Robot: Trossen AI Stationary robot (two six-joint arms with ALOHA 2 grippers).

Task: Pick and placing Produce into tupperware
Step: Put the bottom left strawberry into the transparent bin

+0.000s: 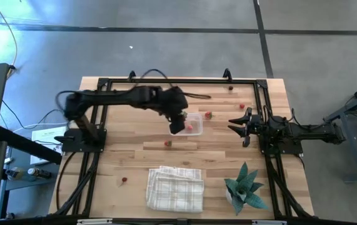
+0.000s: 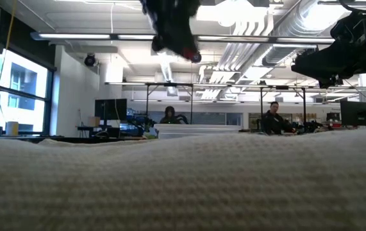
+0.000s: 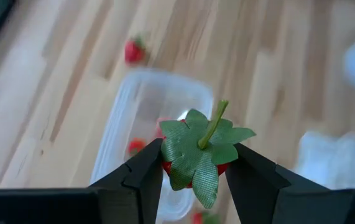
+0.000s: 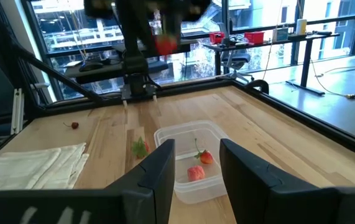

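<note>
My left gripper [image 1: 178, 125] hangs above the tupperware [image 1: 193, 123], shut on a piece of produce, a red strawberry with a green leafy cap and stem [image 3: 197, 148]. The tupperware [image 4: 193, 163] is a clear rectangular container standing on the wooden table, with two red pieces [image 4: 197, 168] lying in it. More produce lies loose on the table [image 1: 208, 115] [image 1: 169, 143] [image 1: 124, 180]. My right gripper [image 1: 238, 125] waits open at the table's right side, nothing between its fingers [image 4: 165, 168]. My left gripper pinches the strawberry's red body [image 3: 165, 167] between its two fingers, just under the leafy cap. The fingers slant down from the table's left. The strawberry is lifted clear above the tupperware, its cap and stem [image 3: 214, 121] turned toward the wrist.
A white checked folded cloth [image 1: 175, 187] lies near the front edge, beside a green plant [image 1: 246, 186] at the front right. More small pieces sit toward the far right [image 1: 242, 107] [image 1: 231, 88]. A black frame [image 1: 165, 81] borders the table. People sit far behind in the room [image 2: 272, 119].
</note>
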